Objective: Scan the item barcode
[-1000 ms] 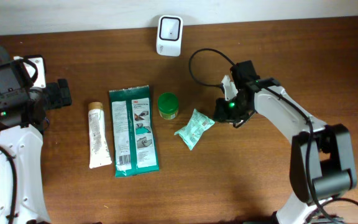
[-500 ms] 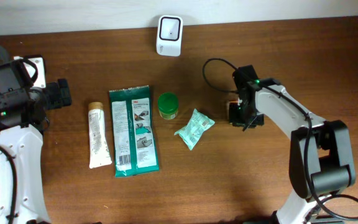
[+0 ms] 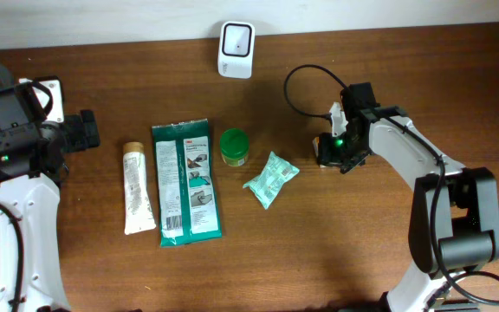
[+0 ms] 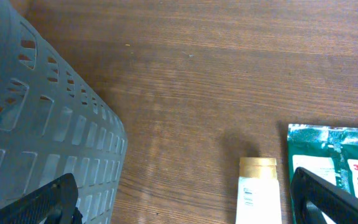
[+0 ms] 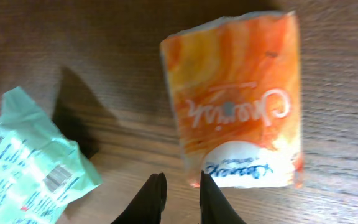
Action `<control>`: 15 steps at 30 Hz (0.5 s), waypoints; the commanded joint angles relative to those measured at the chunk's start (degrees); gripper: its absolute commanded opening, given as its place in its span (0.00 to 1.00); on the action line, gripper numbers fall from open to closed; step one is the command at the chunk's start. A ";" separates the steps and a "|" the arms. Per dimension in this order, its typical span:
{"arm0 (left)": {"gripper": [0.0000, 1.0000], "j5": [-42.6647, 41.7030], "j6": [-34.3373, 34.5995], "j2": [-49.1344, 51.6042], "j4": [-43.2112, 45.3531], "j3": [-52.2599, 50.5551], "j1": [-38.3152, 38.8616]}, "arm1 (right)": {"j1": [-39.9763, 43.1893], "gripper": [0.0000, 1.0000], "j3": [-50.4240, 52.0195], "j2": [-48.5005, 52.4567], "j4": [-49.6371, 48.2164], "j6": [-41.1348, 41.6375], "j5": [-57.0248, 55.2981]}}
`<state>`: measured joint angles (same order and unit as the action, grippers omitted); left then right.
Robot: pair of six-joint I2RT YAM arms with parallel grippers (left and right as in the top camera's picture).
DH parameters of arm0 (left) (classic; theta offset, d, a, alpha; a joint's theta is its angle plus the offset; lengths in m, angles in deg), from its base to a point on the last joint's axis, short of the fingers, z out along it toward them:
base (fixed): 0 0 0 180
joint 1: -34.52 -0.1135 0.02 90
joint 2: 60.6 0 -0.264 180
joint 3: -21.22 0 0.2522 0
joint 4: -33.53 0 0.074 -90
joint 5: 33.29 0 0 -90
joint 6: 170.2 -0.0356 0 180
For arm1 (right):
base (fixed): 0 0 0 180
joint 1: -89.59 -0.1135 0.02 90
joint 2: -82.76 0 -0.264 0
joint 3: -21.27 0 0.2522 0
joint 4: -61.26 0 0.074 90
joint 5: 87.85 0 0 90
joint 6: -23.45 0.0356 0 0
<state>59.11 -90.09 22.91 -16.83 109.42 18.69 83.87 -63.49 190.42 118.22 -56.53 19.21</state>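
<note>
The orange packet (image 5: 235, 99) is laid flat on the table, at four o'clock from the scanner (image 3: 236, 38). The right gripper (image 5: 182, 193), at the packet's six o'clock, has been narrowed almost shut on nothing. A fresh grasp is judged necessary before scanning. The left gripper (image 4: 185, 199) is spread wide.

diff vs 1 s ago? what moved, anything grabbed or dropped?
The right gripper pulled back to the right, away from the pale green packet, and its jaws narrowed to nearly shut with nothing between them. An orange packet lies on the table just ahead of it. Unchanged: left gripper open beside the grey basket, tube, wipes pack, green jar, scanner.
</note>
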 commanded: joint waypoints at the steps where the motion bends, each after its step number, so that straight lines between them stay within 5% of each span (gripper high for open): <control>1: 0.99 0.22 -0.31 -0.81 0.09 0.83 -0.22 | -0.31 0.16 -1.99 -0.17 1.01 -3.23 6.47; 6: 0.99 0.22 -0.31 -0.81 0.09 0.83 -0.22 | -0.55 0.16 -2.43 -0.35 -0.50 -4.26 12.90; 15: 0.99 0.22 -0.31 -0.81 0.09 0.83 -0.22 | -6.62 0.16 -2.16 4.46 -5.79 -2.05 4.28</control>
<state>59.13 -90.09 22.91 -16.83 109.42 18.69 78.60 -64.98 192.23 112.80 -59.57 28.17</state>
